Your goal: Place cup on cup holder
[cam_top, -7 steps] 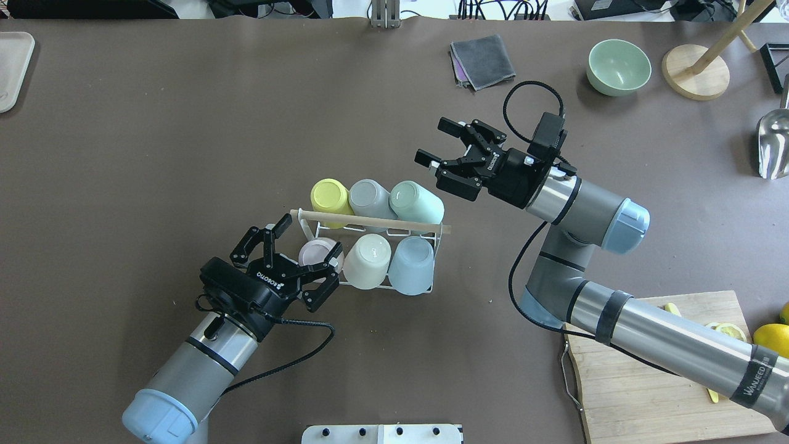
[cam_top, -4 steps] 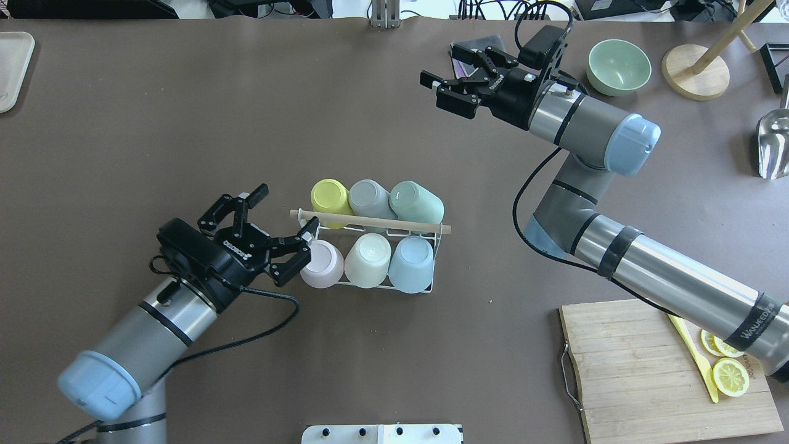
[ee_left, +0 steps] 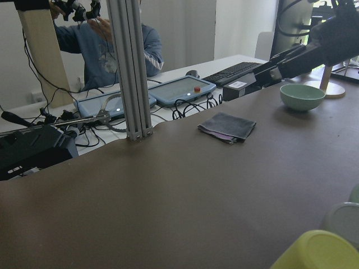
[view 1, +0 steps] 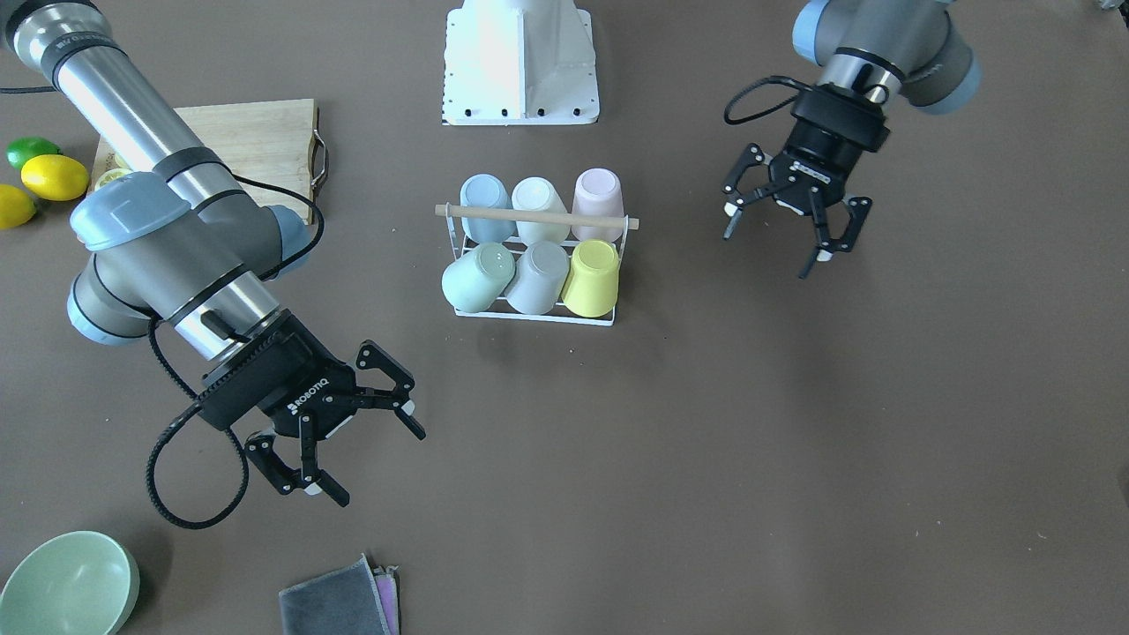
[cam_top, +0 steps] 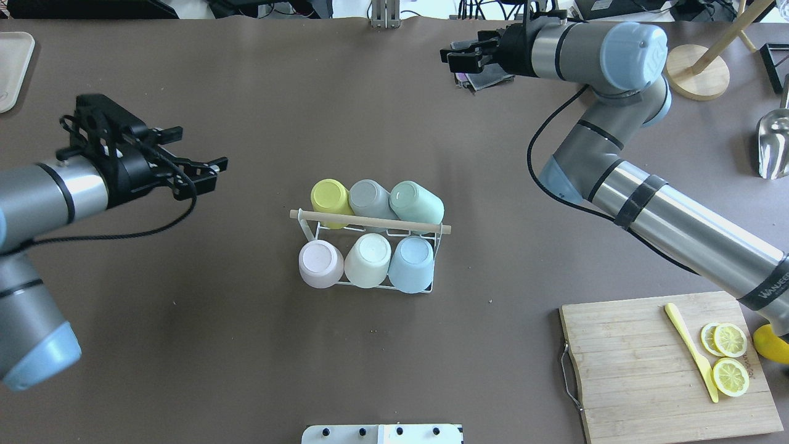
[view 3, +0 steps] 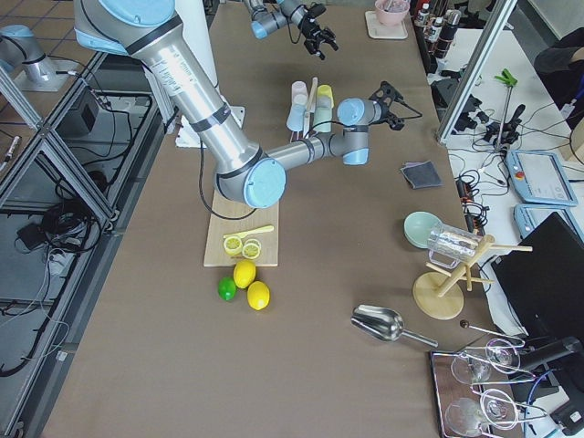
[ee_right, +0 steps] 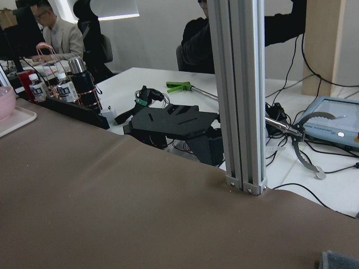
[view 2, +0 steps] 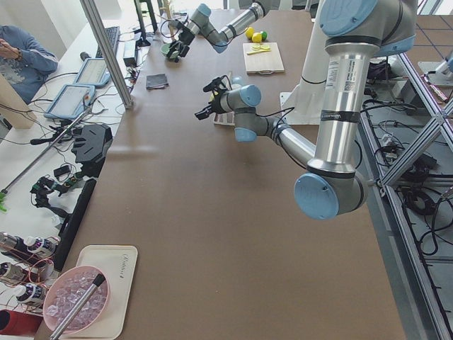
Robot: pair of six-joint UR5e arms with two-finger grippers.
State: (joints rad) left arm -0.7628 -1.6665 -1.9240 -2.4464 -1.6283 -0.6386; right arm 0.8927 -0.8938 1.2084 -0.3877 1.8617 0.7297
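Observation:
The cup holder, a white wire rack with a wooden rod handle, stands mid-table and also shows in the front view. Several cups sit upside down on its prongs: yellow, grey, mint, pink, cream and blue. My left gripper is open and empty, well to the left of the rack, as the top view shows. My right gripper is open and empty, far from the rack at the table's far side.
A grey cloth lies under the right gripper. A green bowl sits near it. A wooden stand and a metal scoop are at the far right. A cutting board holds lemon slices and a yellow knife. A tray is at the far left.
My left gripper has drawn back from the pink cup, leaving it on the rack, and moved far left. My right gripper has moved from beside the rack to the far side.

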